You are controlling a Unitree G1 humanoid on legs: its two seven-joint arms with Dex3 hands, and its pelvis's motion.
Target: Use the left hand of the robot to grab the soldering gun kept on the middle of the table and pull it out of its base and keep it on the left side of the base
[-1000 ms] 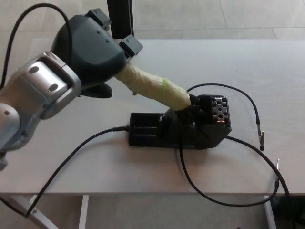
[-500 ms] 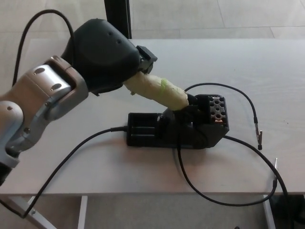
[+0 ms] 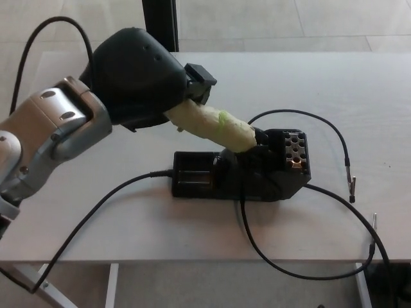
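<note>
The soldering gun [image 3: 215, 126] has a handle wrapped in pale yellow tape with a green band. It slants down to the right, its tip end still seated in the black base [image 3: 247, 172] at the middle of the table. My left hand [image 3: 144, 77] covers the handle's upper left end, and its fingers [image 3: 198, 78] wrap over it. The grip itself is mostly hidden under the black hand shell. My right hand does not show.
A black cable [image 3: 96, 218] runs from the base's left end off the table's front edge. Another cable [image 3: 308, 119] loops right of the base to a clip [image 3: 352, 186]. A dark post [image 3: 159, 22] stands behind the table.
My left hand has slid right along the handle and closed over its upper end. The gun stays seated in the base. The camera shifted slightly.
</note>
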